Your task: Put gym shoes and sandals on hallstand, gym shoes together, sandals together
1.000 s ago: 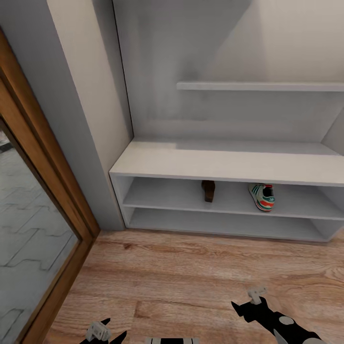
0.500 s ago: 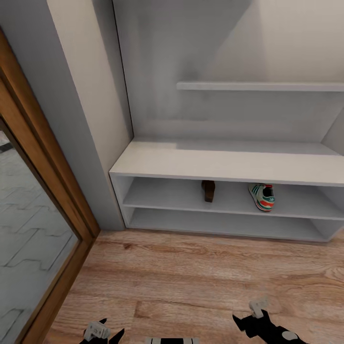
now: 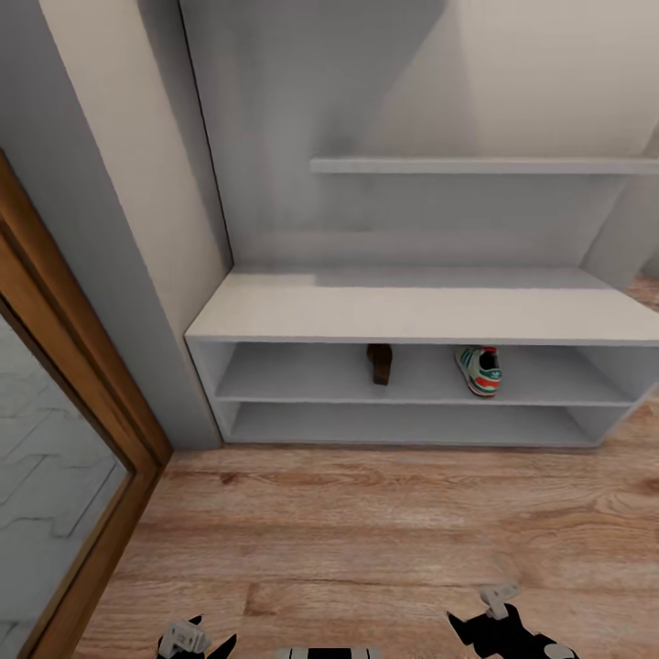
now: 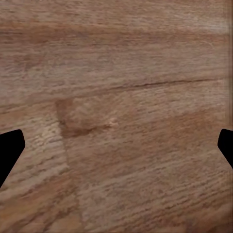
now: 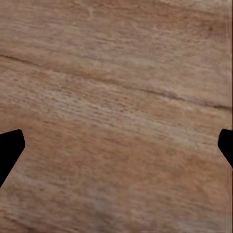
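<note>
Rack: shoe rack (image 3: pixel 412 316), white-grey, stands against the wall at 12 o'clock in the head view, with a flat top and two open shelf levels below it.
Upper shelf: one brown sandal (image 3: pixel 379 362) and one gym shoe (image 3: pixel 480 370) sit on this level, well apart, the sandal toward 9 o'clock of the shoe.
Gym shoe: white with green stripes and a red-orange sole, toe toward the front edge of the shelf.
Sandal: its back part is hidden under the rack's top.
Lower shelf: no shoes visible on it.
Floor: wood-plank floor (image 3: pixel 384 531) runs from the rack's foot down to the robot.
Wall shelf: narrow grey ledge (image 3: pixel 485 166) fixed above the rack.
Door frame: brown wooden frame (image 3: pixel 64 366) at 9 o'clock.
Left gripper: left gripper (image 4: pixel 116 150) points down at bare planks; fingertips (image 4: pixel 9 150) sit at opposite edges of the wrist view, spread wide, holding nothing.
Right gripper: right gripper (image 5: pixel 116 150) likewise faces bare planks, fingertips (image 5: pixel 10 148) spread wide, holding nothing.
</note>
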Robot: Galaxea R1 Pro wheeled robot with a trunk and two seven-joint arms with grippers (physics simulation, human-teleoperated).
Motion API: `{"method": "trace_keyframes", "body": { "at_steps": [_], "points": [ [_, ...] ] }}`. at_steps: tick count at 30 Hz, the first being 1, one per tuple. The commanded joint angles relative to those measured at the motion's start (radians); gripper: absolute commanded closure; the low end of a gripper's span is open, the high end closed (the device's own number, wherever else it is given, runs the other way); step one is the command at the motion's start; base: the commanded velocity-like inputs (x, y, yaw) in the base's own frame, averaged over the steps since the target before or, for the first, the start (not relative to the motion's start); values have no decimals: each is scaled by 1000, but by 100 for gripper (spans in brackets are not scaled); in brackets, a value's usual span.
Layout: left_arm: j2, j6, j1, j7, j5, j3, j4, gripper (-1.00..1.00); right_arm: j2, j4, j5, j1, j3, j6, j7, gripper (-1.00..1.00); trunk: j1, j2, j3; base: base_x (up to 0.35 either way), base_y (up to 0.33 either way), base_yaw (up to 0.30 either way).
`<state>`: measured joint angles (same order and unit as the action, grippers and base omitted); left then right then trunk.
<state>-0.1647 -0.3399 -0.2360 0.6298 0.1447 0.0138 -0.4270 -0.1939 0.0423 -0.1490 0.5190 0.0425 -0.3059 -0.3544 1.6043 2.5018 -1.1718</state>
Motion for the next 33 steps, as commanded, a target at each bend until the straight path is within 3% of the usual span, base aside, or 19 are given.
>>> {"method": "trace_keyframes", "body": {
  "at_steps": [1, 9, 20, 33],
  "points": [
    [0, 0, 0, 5, 9, 2, 1, -100, -1, -1, -9, -1, 5, -4, -1, -100, 0, 0, -1, 0, 0, -252],
    [0, 0, 0, 5, 9, 2, 2, -100, -3, -1, 16, -9, 27, -5, -1, -100, 0, 0, 0, 0, 0, -262],
    [0, 0, 0, 5, 7, 2, 2, -100, -5, -1, 124, -27, 59, -8, -1, -100, 0, 0, 0, 0, 0, -271],
    [1, -1, 0, 5, 6, 1, 2, -100, -2, -2, 147, -37, 61, -34, -1, -100, 0, 0, 0, 0, 0, -275]
  ]
}}
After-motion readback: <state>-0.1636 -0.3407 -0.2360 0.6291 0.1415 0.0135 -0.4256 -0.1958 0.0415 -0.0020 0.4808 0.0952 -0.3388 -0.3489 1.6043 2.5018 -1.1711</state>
